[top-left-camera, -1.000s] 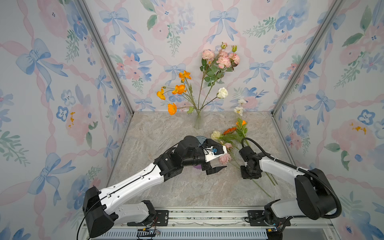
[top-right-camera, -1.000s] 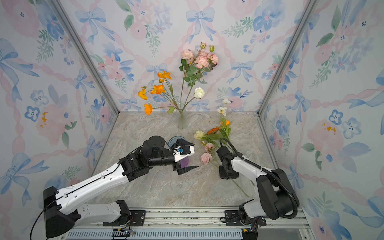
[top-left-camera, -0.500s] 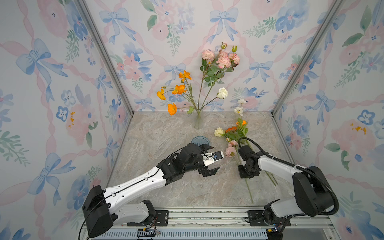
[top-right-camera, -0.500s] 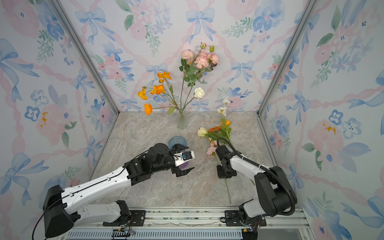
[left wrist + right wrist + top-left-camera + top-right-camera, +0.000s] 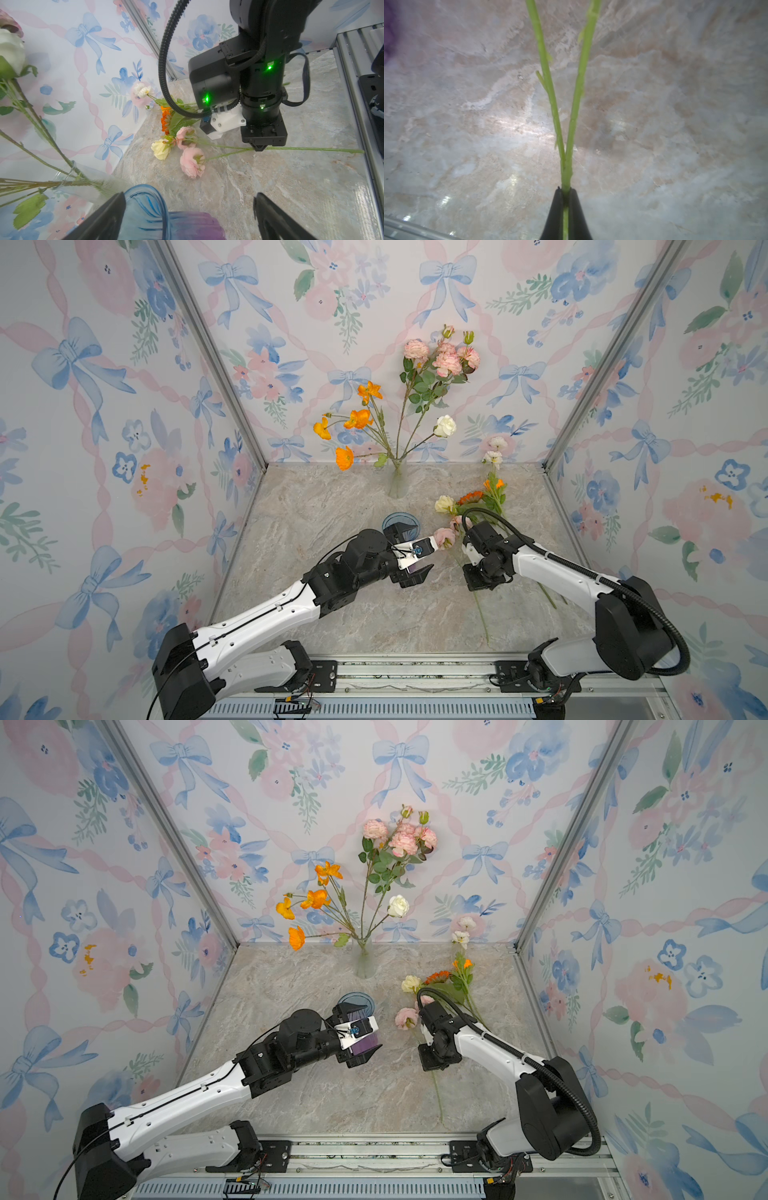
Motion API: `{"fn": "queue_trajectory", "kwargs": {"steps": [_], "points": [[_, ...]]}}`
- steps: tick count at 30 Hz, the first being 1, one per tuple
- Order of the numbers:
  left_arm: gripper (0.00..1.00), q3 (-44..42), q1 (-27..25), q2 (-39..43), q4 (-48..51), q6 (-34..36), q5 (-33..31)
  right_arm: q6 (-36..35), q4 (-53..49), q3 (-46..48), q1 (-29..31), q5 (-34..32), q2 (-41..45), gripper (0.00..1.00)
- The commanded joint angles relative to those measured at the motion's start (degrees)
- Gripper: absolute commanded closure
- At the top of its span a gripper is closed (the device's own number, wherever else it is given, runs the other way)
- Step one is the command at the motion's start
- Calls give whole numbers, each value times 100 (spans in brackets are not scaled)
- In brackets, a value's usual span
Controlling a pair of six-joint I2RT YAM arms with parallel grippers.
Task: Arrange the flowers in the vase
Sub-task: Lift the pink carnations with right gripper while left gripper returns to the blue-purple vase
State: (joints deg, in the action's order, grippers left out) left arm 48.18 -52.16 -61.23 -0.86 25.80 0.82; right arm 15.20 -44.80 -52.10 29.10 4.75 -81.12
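A clear glass vase [image 5: 397, 485] at the back wall holds orange, pink and white flowers [image 5: 446, 360]. More flowers [image 5: 471, 497] lie in a heap on the right of the marble table [image 5: 332, 506]. From that heap a forked green stem [image 5: 566, 116] with pink blooms [image 5: 444, 537] [image 5: 192, 162] reaches out. My right gripper [image 5: 482, 580] [image 5: 565, 190] points down at the table and is shut on this stem. A blue-and-purple vase [image 5: 400, 522] [image 5: 145, 199] stands mid-table, empty. My left gripper [image 5: 413, 551] [image 5: 190, 199] is open on either side of it, one finger at the blue rim.
Papered walls with metal corner posts [image 5: 208, 356] close in the left, back and right. An aluminium rail [image 5: 415, 672] with both arm bases runs along the front edge. The right arm's black cable [image 5: 498, 522] loops over the flower heap.
My right gripper has shut on the pink flower's stem and shifted slightly left, swinging the stem's tail to the left. My left gripper drew back a little and stayed open.
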Motion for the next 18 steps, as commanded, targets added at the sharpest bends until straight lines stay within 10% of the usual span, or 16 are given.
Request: {"fn": "queue_trajectory", "kwargs": {"steps": [1, 18], "points": [[2, -189, 122, 346, -398, 48, -141, 127, -462, -358, 73, 288, 453, 100], [2, -1018, 288, 1576, -1299, 211, -390, 1630, 945, -958, 531, -1242, 3016, 100]]}}
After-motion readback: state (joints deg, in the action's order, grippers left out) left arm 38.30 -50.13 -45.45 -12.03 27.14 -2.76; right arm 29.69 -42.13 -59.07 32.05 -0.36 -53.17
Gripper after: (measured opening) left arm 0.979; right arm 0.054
